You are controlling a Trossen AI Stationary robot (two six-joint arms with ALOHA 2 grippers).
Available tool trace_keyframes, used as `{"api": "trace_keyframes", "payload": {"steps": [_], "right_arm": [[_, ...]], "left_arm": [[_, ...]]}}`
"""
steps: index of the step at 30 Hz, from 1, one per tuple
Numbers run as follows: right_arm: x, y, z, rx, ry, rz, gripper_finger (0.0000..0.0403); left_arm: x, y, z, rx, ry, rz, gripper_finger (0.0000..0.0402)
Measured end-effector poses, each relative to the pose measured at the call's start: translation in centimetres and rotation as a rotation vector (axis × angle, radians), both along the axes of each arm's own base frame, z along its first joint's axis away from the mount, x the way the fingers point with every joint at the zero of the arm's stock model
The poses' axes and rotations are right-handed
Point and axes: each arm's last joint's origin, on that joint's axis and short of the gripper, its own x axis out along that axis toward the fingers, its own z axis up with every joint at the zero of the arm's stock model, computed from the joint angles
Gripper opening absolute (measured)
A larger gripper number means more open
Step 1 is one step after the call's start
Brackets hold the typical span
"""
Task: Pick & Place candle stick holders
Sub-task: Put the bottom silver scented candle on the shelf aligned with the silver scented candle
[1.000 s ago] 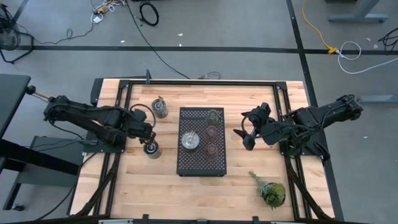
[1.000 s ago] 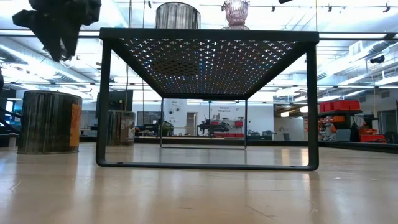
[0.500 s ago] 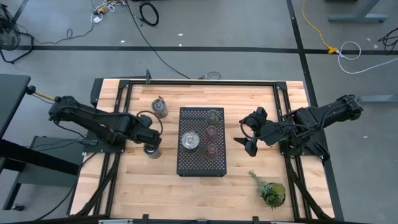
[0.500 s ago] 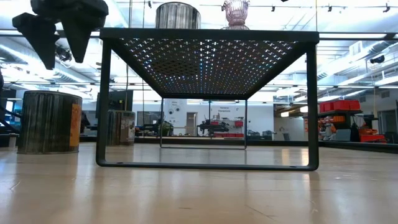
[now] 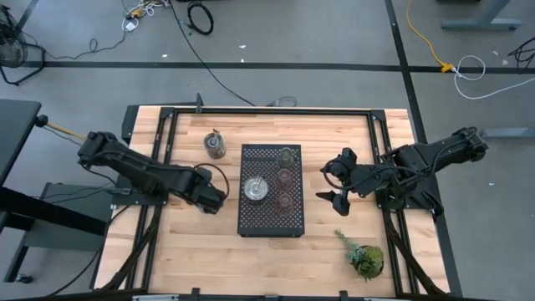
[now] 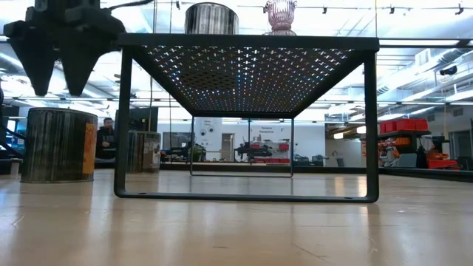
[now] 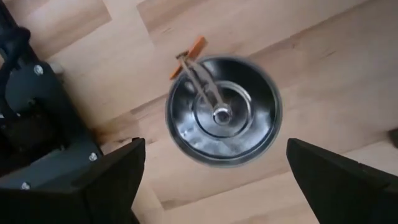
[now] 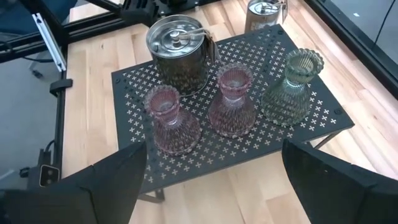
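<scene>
A silvery candle stick holder stands on the wooden table left of the black perforated tray. My left gripper hangs open just above it, fingers pointing down on either side and clear of its rim. A second silvery holder stands farther back. On the tray stand a third silvery holder, two pinkish holders and a pale green glass one. My right gripper waits open to the right of the tray.
A leafy green sprig lies at the near right of the table. The tray stands raised on thin legs. Black frame rails run along the table's edges. A person shows far off in the room behind.
My left gripper has opened, moved toward the table's near edge and the tray, and come down over the silvery holder left of the tray. My right gripper has drifted a little toward the near edge, staying open. No holder has moved.
</scene>
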Motion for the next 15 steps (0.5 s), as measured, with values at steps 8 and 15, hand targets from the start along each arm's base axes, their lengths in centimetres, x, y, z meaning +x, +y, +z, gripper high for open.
{"api": "trace_keyframes", "payload": {"steps": [8,15], "right_arm": [[0.0,0.1,0.0,-0.016,0.008,0.045,0.0369],[0.0,0.1,0.0,-0.024,0.009,0.055,0.0369]], "left_arm": [[1.0,-0.3,-1.3,-0.019,0.042,0.021,0.0394],[1.7,0.1,-2.0,-0.010,0.063,0.008,0.0394]]}}
